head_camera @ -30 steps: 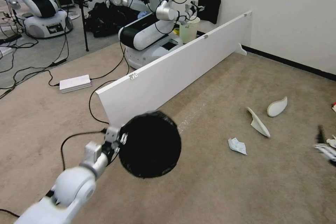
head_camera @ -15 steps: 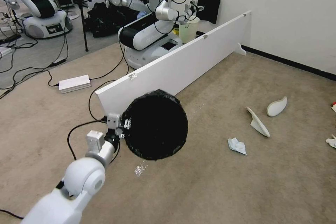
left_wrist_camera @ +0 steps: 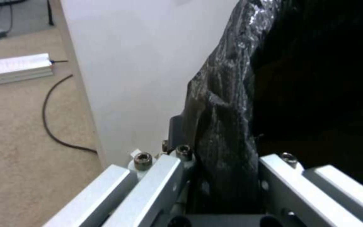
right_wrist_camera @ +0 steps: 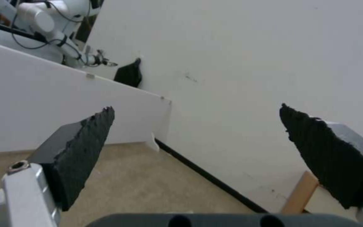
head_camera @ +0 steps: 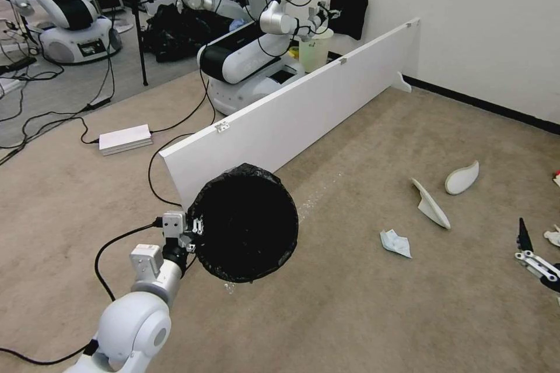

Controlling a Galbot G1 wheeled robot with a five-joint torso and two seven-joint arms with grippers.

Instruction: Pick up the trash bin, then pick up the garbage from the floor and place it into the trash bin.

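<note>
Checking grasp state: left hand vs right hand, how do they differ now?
The left hand is shut on the trash bin rim, held above the carpet; the right hand is open and empty. Left is in front; right sits low at the head view's right edge. Both have two fingers.

Beige carpet floor (head_camera: 361,315). On it: two white slippers (head_camera: 462,178) (head_camera: 431,205) toward the wall-side edge, crumpled paper (head_camera: 395,243) nearer mid-floor, white panel (head_camera: 303,111) standing on edge, flat white box (head_camera: 125,139) with black cables (head_camera: 157,175) by the carpet's far-left edge.
</note>
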